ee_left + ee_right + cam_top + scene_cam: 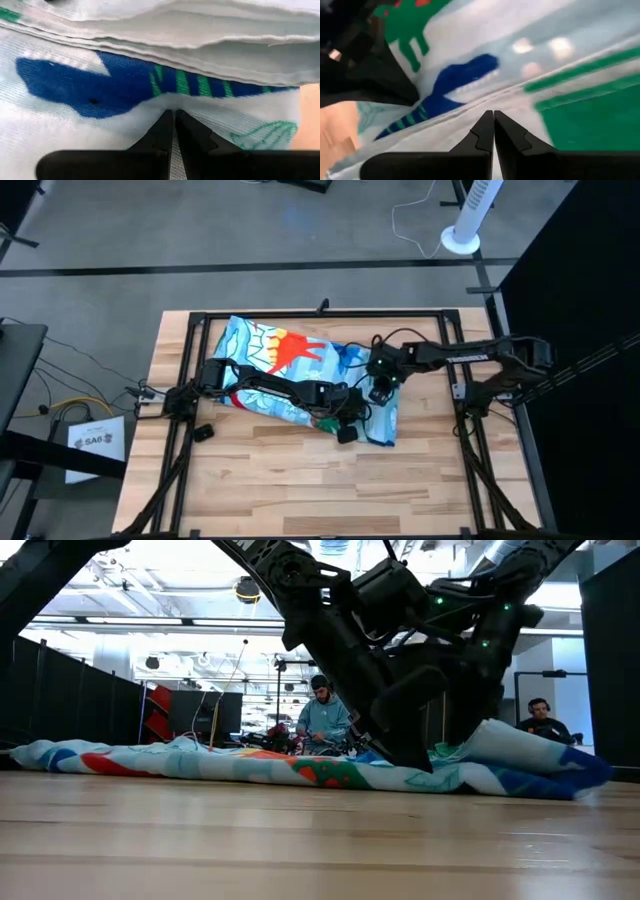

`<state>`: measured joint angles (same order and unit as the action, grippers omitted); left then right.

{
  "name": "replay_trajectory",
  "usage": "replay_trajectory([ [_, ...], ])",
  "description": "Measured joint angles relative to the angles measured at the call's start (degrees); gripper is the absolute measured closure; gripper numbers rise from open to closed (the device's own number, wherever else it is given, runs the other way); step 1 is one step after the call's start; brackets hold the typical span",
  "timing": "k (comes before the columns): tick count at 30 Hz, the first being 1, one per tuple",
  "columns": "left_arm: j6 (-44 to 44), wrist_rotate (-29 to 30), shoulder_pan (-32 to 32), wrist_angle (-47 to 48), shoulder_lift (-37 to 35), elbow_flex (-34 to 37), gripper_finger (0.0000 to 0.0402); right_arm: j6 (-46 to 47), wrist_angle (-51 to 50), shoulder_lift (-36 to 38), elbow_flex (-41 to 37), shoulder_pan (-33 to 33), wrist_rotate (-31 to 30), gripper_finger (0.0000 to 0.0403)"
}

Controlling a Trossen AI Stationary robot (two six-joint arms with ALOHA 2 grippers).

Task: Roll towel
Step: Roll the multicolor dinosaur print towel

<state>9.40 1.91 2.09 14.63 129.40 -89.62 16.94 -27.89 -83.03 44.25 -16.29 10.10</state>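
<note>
The towel [280, 365], light blue with green, white, red and orange print, lies crumpled flat across the far half of the table and reaches its right-middle. At its right end a fold [500, 745] stands raised. My left gripper [345, 425] reaches from the left to the towel's near right part and is shut there [174, 112]. My right gripper [380, 390] comes from the right, just beyond the left one, and is shut on the cloth [493, 114]. Several stacked hemmed edges [200, 47] show past the left fingers. My left gripper pinches the towel between its two fingertips on a white patch below a blue motif [170, 102], where the cloth puckers toward them. How many layers, I cannot tell. The towel lies on the table around the fingers. My right gripper has its shut fingertips on a pale fold line [485, 105] that runs slantwise across the towel beside a blue motif. The fingers hide the place of contact, so layers cannot be told. The fingers slant down from the table's right side.
Black frame rails [190, 380] run along the table's left, right and far sides. A small black part [203, 430] lies near the left rail. Bare wood [320, 490] fills the near half. Two people [322, 715] [540, 718] sit in the room behind.
</note>
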Motion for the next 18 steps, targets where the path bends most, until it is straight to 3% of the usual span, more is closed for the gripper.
replay_trajectory([
  [6, 0.3, -0.06, 0.0, 0.06, 0.0, -0.02, 0.0389, -0.78, -8.24, 1.23, -0.25, -0.59, -3.97, 0.0403],
  [18, 0.5, 0.17, -0.1, -0.13, 0.0, -0.01, 0.0389, 6.28, 6.36, 1.19, -5.29, 7.09, -2.34, 0.0403],
])
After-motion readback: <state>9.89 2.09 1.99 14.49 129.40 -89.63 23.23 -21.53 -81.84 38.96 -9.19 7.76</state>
